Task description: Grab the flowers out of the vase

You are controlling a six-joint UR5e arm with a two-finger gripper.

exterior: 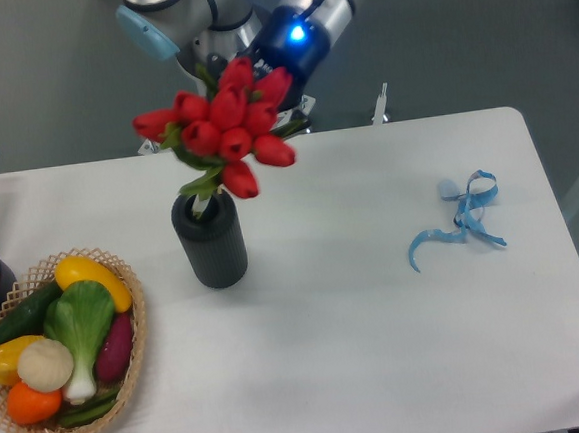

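Bright, even overhead light. The vase (210, 240) casts only a faint soft shadow on the white table (376, 300). The flowers (225, 131) look slightly blurred.

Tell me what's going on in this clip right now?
The robot arm's gripper is hidden behind a bunch of red tulips, the flowers, which hang tilted above the dark ribbed vase. The stem ends look to be still inside the vase, so they are not out yet. A basket of vegetables and a blue ribbon lie untouched on the white table.
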